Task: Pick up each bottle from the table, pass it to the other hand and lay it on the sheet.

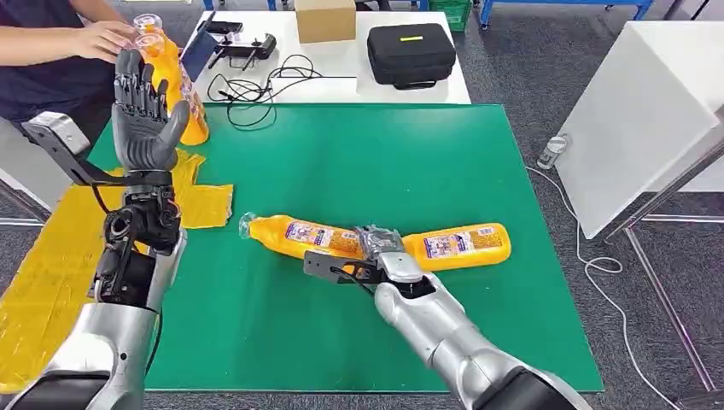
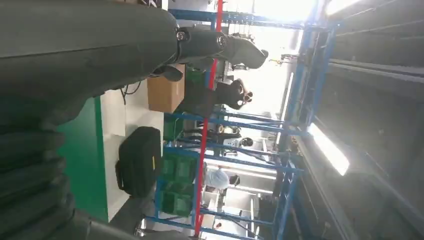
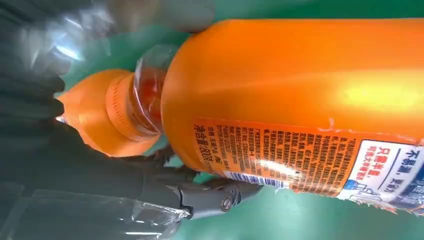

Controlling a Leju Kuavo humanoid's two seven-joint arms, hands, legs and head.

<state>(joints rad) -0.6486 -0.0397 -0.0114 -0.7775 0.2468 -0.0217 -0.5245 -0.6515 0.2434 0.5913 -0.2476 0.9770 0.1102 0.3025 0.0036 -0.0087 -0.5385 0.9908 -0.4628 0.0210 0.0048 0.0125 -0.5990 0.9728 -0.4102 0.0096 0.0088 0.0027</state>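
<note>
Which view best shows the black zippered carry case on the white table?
Head view: the black zippered carry case sits whole and unobstructed on the white table. Left wrist view shows it sideways and dim; right wrist view shows bottles instead.

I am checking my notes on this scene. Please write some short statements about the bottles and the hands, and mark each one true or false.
1. Two orange bottles lie on the green mat. True.
2. The left hand holds a bottle. False: it is raised, fingers apart, holding nothing.
3. The right hand is at the bottles lying on the mat. True.
4. A bottle already lies on the yellow sheet. False: none lies there.
5. A person's hand touches an orange bottle at the far left. True.
</note>
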